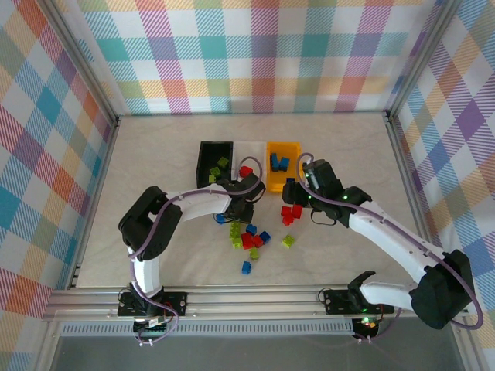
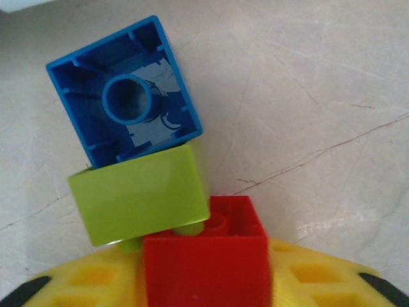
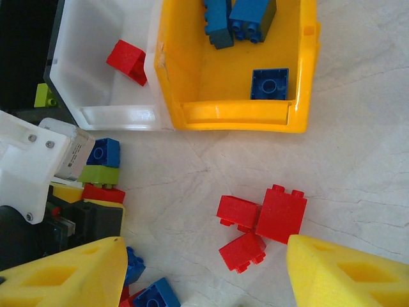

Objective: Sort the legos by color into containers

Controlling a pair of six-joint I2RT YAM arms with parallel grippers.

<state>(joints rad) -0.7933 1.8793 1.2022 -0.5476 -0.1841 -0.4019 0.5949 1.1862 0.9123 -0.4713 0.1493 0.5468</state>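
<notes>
Pale, veined tabletop (image 1: 155, 154) is spread beneath plaid walls, and on it the legos (image 1: 249, 238) are found partly loose near the middle and partly sorted into bins. A red brick (image 2: 204, 259) is seen pinched by the left gripper (image 2: 206, 291), whose yellow fingers (image 2: 89, 278) are drawn in against both of its flanks. A lime brick (image 2: 137, 195) is propped on its side against that red brick, touching it, and an upturned blue brick (image 2: 124, 93) is rested against the lime one. If the red brick is lifted as things lie, the lime brick may be dragged or toppled. Whether its studs are caught on the red one cannot be told, but if they are, it could be carried into the wrong bin. Just beyond, the white bin (image 3: 121, 118) is seen with one red piece inside, flanked closely by the black bin (image 1: 202, 162) with lime pieces and the orange-yellow bin (image 3: 236, 118) with blue ones. With the three set so tightly together, a release made slightly off centre could be lost to a neighbour. The right gripper (image 3: 204, 272) is held with its fingers (image 3: 345, 275) spread wide and nothing between them, above a red cluster (image 3: 255, 224). Since both loads are judged bound for the same white bin, a clash of the arms is to be guarded against.
</notes>
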